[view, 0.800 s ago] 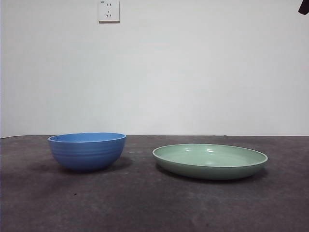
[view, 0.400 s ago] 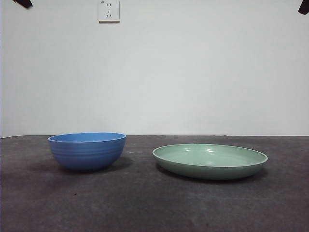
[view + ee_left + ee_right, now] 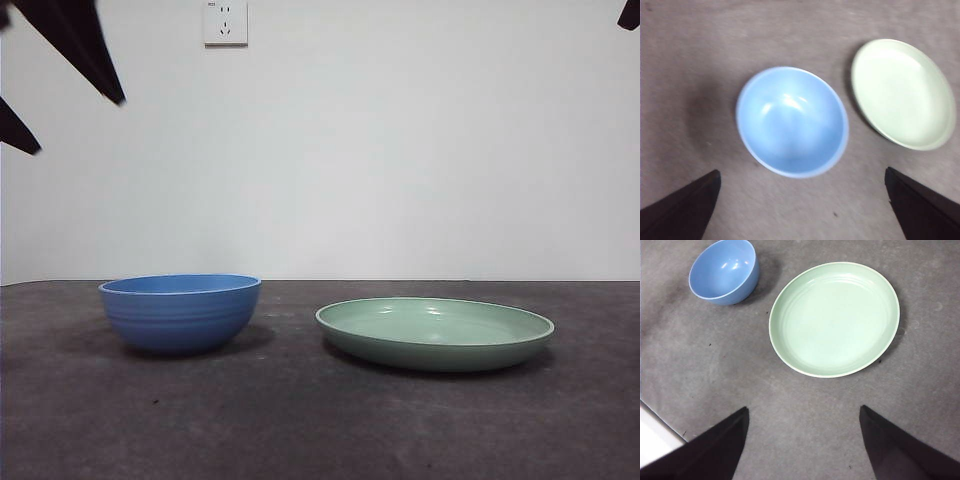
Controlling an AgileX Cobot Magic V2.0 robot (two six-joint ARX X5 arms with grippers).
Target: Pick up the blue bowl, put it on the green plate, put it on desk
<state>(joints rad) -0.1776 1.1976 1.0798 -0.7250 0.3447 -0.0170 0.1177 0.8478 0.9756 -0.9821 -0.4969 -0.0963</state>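
Note:
The blue bowl [image 3: 180, 312] stands upright and empty on the desk [image 3: 300, 420], left of the green plate [image 3: 435, 333], with a gap between them. My left gripper [image 3: 79, 125] hangs open high above and left of the bowl; its wrist view looks down at a slant on the bowl [image 3: 792, 121] and the plate [image 3: 902, 94], jaws spread wide [image 3: 801, 171]. The right gripper [image 3: 803, 408] is open and holds nothing, high above the plate [image 3: 834, 319] and the bowl [image 3: 724, 271]. Only its black tip [image 3: 630, 14] shows at the front view's top right corner.
A white wall with a power socket [image 3: 225, 22] rises behind the desk. In the right wrist view a white strip [image 3: 652, 440] runs along the desk's edge.
The left gripper has dropped into the front view at the top left, from a small tip to two large dark jaws. Bowl, plate and right arm have not moved.

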